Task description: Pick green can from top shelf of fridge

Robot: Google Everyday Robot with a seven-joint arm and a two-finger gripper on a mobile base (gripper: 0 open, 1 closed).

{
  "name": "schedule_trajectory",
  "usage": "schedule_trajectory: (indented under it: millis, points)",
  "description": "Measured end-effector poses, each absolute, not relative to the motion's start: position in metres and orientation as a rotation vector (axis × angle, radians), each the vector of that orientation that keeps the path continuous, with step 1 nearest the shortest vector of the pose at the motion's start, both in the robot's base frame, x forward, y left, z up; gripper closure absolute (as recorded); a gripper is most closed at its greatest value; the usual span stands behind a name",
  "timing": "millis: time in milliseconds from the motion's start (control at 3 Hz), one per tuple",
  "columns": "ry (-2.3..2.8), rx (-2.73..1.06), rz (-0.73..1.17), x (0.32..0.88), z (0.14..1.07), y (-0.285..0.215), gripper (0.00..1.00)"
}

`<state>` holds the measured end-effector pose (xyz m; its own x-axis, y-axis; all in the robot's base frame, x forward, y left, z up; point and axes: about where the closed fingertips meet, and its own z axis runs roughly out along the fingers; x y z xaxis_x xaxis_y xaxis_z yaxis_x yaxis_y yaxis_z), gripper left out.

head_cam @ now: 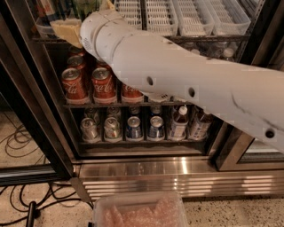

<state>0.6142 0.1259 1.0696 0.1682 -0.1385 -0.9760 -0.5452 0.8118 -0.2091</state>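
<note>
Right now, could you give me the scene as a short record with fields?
tool: at left end of top shelf, inside the fridge
green can: partly seen just above the arm, mostly hidden
white trays: on top shelf, right of arm
red cans: rack below
bottles: lowest rack, right side

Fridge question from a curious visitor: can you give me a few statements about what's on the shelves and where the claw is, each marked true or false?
1. Red cola cans stand on the rack just below the top shelf. True.
2. The claw hangs below the red cola cans. False: it is above them, at the top shelf's left end.
3. White slotted trays line the top shelf. True.
4. The lowest rack holds only red cans. False: silver cans, blue cans and bottles stand there.
</note>
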Motion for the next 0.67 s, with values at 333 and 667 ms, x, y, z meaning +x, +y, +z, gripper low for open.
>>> schedule_trajectory:
  millis: [333,667]
  points:
    - [1.397,-0.598,0.306,0.6194,1.07,0.1286,0.34]
    - [1.403,-0.59,0.293,0.6255,1.0687,0.1294,0.36]
